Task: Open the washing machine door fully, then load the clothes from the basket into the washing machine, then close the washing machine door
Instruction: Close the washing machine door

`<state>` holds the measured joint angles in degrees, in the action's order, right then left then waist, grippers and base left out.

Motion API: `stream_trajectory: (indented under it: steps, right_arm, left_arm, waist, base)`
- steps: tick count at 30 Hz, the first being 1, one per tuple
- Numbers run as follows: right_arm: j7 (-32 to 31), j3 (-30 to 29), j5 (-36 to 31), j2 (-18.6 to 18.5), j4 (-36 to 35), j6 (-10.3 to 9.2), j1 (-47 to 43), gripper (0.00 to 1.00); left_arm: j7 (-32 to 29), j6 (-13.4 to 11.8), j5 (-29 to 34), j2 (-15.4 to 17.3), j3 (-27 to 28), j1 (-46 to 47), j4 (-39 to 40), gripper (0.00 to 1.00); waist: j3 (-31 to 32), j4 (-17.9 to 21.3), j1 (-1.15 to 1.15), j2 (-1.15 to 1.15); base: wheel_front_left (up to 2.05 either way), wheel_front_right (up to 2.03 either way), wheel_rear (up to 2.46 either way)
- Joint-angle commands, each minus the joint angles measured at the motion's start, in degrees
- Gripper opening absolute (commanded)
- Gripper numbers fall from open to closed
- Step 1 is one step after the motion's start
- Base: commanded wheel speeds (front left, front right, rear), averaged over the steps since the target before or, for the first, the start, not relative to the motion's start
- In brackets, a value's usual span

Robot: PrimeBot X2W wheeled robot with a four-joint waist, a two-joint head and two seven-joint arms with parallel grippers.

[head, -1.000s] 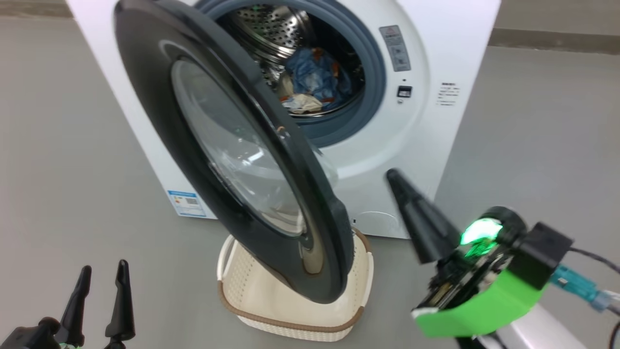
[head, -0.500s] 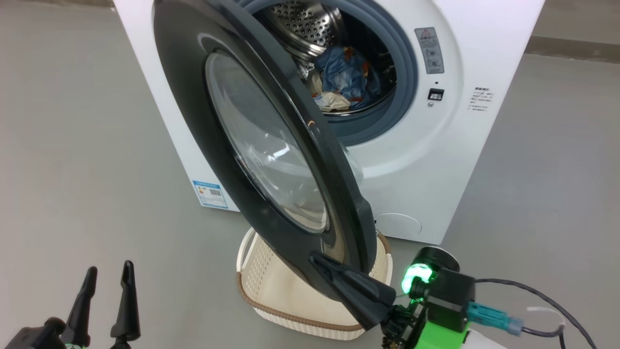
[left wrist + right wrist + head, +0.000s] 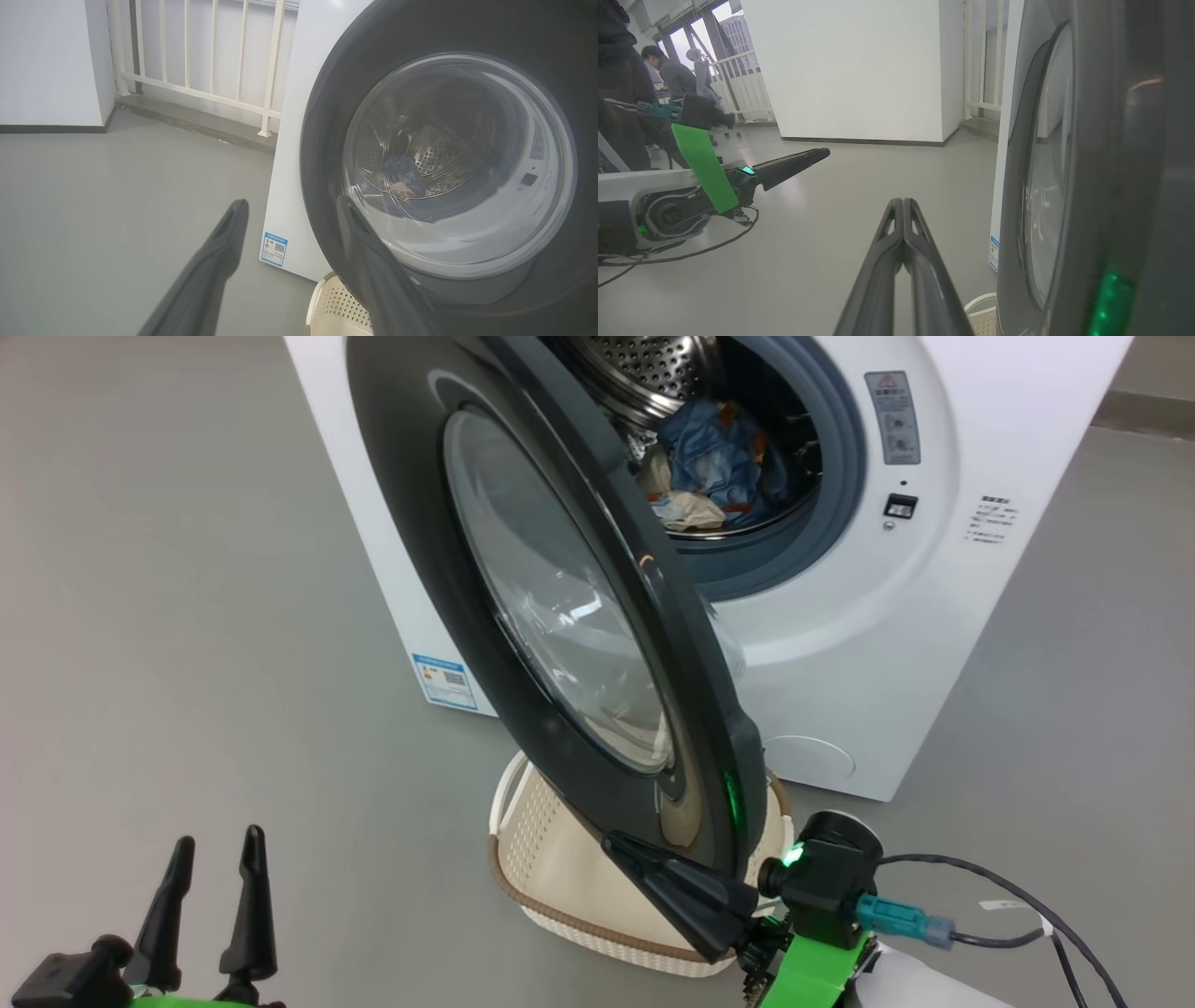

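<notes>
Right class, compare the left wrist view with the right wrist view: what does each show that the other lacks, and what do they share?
Left wrist view: the open left end effector, and the clothes and steel drum through the glass of the washing machine door. Right wrist view: the shut right end effector, the left arm side-on, a person in the background, a green glow on the door's edge. Shared: that door, the white washing machine, its blue label, the basket, a white railing, the floor.
</notes>
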<state>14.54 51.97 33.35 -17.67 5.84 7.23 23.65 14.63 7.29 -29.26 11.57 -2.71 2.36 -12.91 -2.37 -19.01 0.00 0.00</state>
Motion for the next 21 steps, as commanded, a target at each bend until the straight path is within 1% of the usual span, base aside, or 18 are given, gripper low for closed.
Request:
stream_trajectory:
  steps: [1,12,21]
  right_arm:
    - [0.46,0.69,1.02,0.07,-0.41,0.25,1.28,0.00]
    - [0.46,1.83,3.62,0.04,5.65,0.25,2.46,0.00]
    - [0.46,1.26,4.59,0.40,9.09,0.25,2.94,0.00]
  left_arm:
    - [0.37,0.20,-0.38,1.16,2.03,2.40,0.88,1.00]
    - [0.37,0.20,-0.68,1.47,2.03,2.88,0.92,1.00]
    - [0.37,0.20,-0.91,1.59,2.33,3.07,1.03,1.00]
  waist:
    - [-0.31,-0.58,0.00,0.00]
    - [-1.35,-2.81,0.00,0.00]
    - [-2.19,-2.99,0.00,0.00]
  base:
    - [0.00,0.00,0.00]
    - [0.00,0.00,0.00]
    - [0.00,0.00,0.00]
